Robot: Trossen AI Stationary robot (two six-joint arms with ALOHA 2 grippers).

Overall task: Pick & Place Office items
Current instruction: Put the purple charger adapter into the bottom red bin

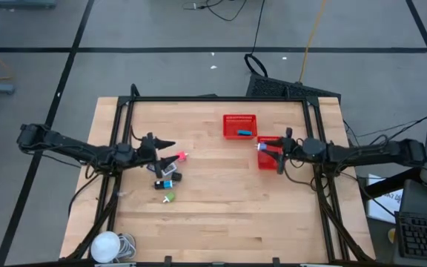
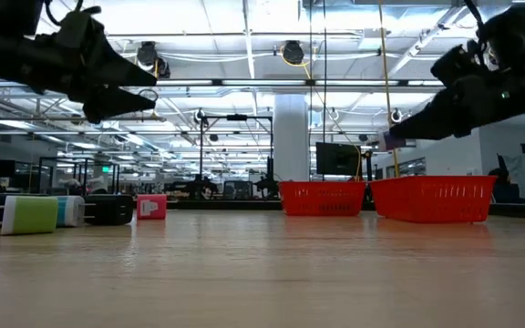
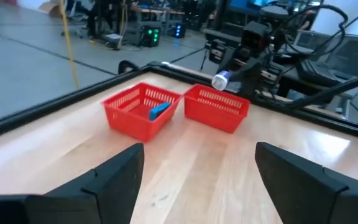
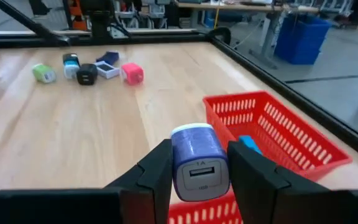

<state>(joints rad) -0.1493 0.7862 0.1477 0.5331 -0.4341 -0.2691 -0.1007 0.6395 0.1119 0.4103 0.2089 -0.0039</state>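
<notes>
Several small office items lie on the table's left half: a pink piece [image 1: 180, 156], black, blue and white pieces [image 1: 166, 176] and a green one [image 1: 169, 197]. My left gripper [image 1: 167, 145] hangs open just above them, pointing level toward the table's right with nothing between its fingers [image 3: 120, 177]. My right gripper [image 4: 197, 171] is shut on a pale blue-and-white USB charger [image 4: 196, 158] over the left rim of the nearer red basket [image 1: 270, 159]. The farther red basket [image 1: 239, 126] holds a blue piece [image 3: 159, 111]. My right gripper pinches the USB charger by its two opposite sides [image 4: 178, 163] between the two fingers. The fingers come level from the table's right. The charger is lifted clear above the nearer basket's rim [image 4: 207, 211], its port face turned back toward the wrist.
A black frame [image 1: 221, 99] runs along the table's far and side edges. A white round object with a cord [image 1: 108, 245] sits at the near left corner. Bare wood lies between the item cluster and the baskets.
</notes>
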